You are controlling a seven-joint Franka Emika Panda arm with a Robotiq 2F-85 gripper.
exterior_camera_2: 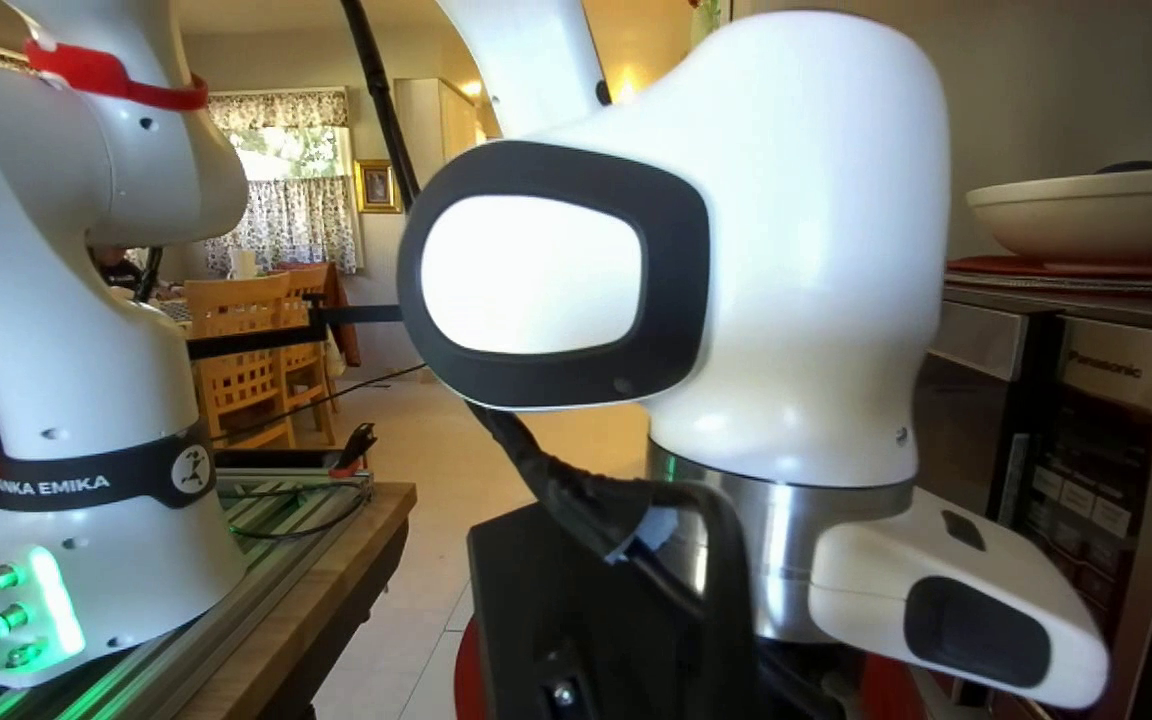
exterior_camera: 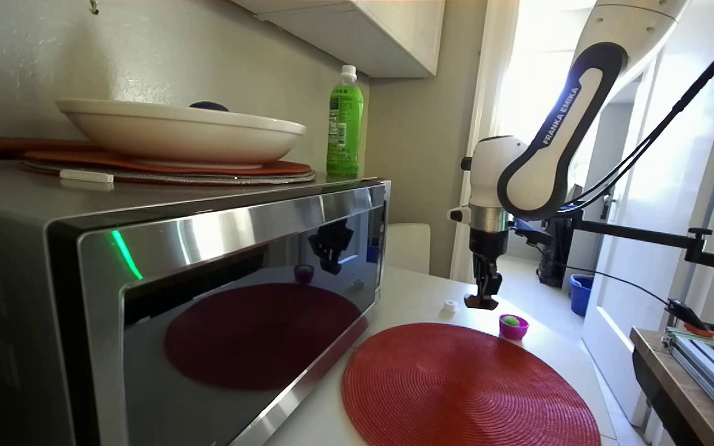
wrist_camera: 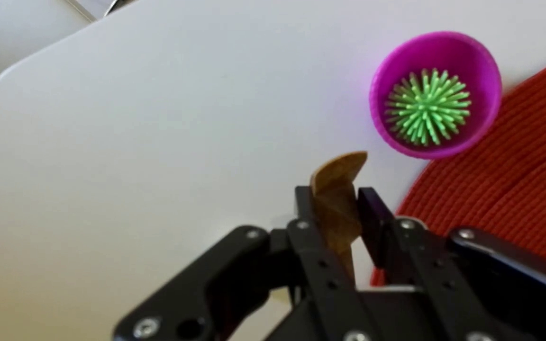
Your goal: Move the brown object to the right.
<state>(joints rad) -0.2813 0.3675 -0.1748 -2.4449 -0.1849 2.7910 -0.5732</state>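
The brown object is a small curved brown piece between my gripper's fingers in the wrist view. My gripper is shut on it, and its curved tip sticks out past the fingertips. In an exterior view, my gripper points down with the brown object at its tips. They look raised above the white table, left of and behind the pink cup. In an exterior view the gripper and the brown object are out of the picture.
The pink cup holds a green spiky ball. A red round placemat lies beside it. A small white piece lies on the white table. A microwave bearing a large bowl and a green bottle stands alongside.
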